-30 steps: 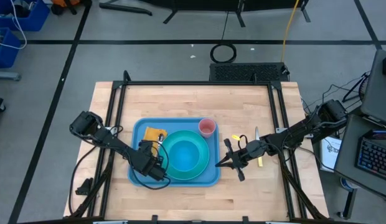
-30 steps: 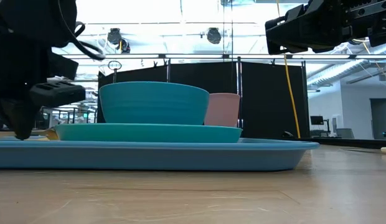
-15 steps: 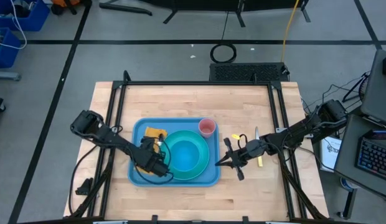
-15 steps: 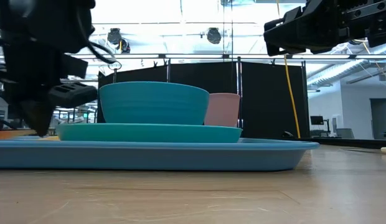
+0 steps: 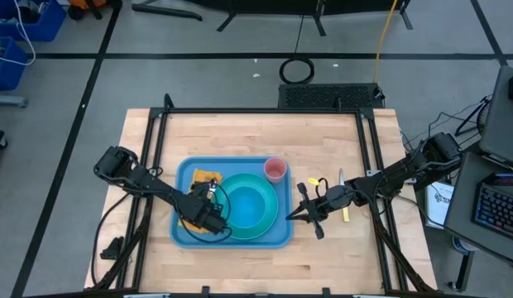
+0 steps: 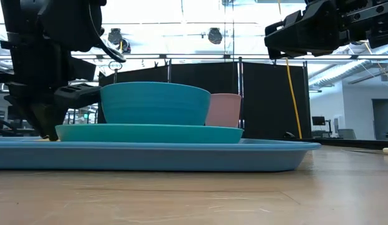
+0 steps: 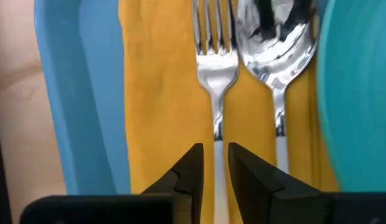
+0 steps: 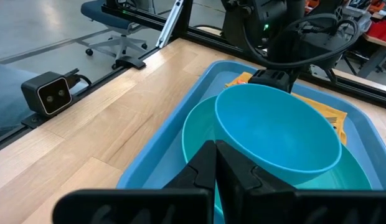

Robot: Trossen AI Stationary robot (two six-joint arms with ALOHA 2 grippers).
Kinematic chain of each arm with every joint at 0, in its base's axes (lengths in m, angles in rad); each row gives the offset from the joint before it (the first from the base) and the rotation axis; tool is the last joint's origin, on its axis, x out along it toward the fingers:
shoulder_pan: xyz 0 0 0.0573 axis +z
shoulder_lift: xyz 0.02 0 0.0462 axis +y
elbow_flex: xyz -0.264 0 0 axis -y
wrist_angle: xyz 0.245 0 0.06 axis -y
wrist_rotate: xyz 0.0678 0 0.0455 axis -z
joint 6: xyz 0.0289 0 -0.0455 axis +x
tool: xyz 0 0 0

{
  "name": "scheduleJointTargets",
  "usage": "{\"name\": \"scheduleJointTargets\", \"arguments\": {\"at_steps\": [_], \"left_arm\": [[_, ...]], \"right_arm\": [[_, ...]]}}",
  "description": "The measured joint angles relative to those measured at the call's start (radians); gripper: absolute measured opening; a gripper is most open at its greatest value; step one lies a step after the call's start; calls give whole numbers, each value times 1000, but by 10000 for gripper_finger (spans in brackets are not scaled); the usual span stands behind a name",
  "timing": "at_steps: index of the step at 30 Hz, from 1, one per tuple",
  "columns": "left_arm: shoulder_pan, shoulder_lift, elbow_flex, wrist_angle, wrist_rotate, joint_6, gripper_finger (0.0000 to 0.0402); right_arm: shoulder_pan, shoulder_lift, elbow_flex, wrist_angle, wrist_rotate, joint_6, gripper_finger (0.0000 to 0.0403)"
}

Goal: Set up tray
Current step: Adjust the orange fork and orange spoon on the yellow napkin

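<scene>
The wooden table (image 5: pixel 256 136) carries the light-blue tray (image 5: pixel 184 172) at its middle, long axis running left to right across the table.

In the tray a teal plate (image 5: pixel 273 184) holds a deeper teal bowl (image 5: pixel 250 207). A pink cup (image 5: pixel 275 170) stands in the tray's far right corner, and an orange napkin (image 7: pixel 155 93) lies along the tray's left side.

On the napkin rest 1 fork (image 7: pixel 216 68) and 1 spoon (image 7: pixel 274 43), side by side and close together. Their handles run straight back toward the left gripper (image 7: pixel 215 165).

That left gripper hangs low over the napkin. Its jaws stand narrowly apart on either side of the fork's handle, and they do not grip it yet. The fork looks already laid, but the next move is probably to close the jaws on its handle.

The right gripper (image 5: pixel 304 217) waits just off the tray's right edge, jaws pressed together and holding nothing. A yellow-handled utensil (image 5: pixel 344 213) lies on the table beside the right arm.
</scene>
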Motion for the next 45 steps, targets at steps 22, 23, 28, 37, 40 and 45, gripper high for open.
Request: {"name": "scheduleJointTargets", "arguments": {"at_steps": [22,23,28,37,40,45], "left_arm": [[-115,-1,0,181,-91,-46,35],[-115,-1,0,191,-101,-38,35],[-108,-2,0,190,-126,-37,35],[-96,1,0,194,-115,-33,35],[-83,3,-10,201,-93,-17,35],[-76,4,-43,231,-85,-13,35]], "right_arm": [[0,0,0,1,0,-2,0],[0,0,0,1,0,-1,0],[0,0,0,1,0,-1,0],[0,0,0,1,0,0,0],[0,0,0,1,0,0,0],[0,0,0,1,0,0,0]]}}
